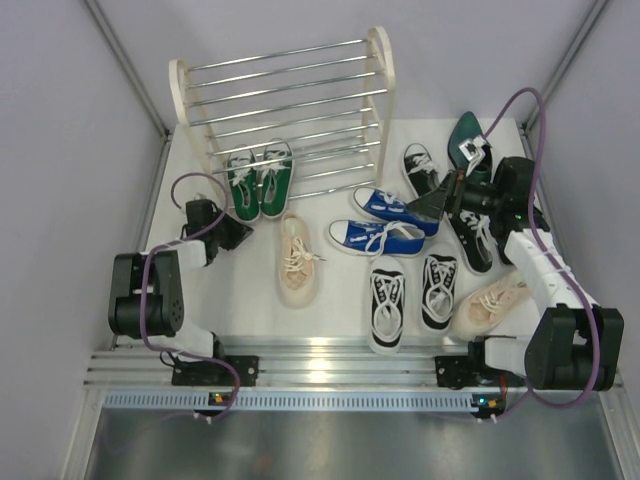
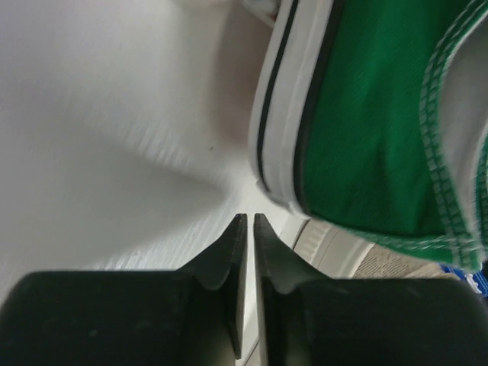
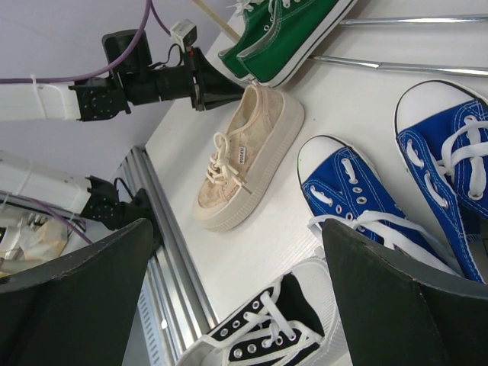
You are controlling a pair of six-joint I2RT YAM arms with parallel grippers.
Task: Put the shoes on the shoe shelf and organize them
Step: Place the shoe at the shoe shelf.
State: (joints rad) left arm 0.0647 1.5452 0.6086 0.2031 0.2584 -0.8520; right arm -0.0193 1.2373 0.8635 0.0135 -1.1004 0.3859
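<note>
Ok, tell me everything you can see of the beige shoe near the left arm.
The beige shoe is a single lace-up sneaker of woven-looking fabric on a thick ribbed cream sole, with cream laces and a small tag on its side. It stands upright on the white table, heel toward the green pair, toe toward the near edge. Whether it touches the green pair is unclear. The left gripper is beside its heel, apart.

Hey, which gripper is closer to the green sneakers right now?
Left. The left gripper sits at the heels of the green sneakers, jaws shut; the right gripper hovers far off by the blue pair.
</note>
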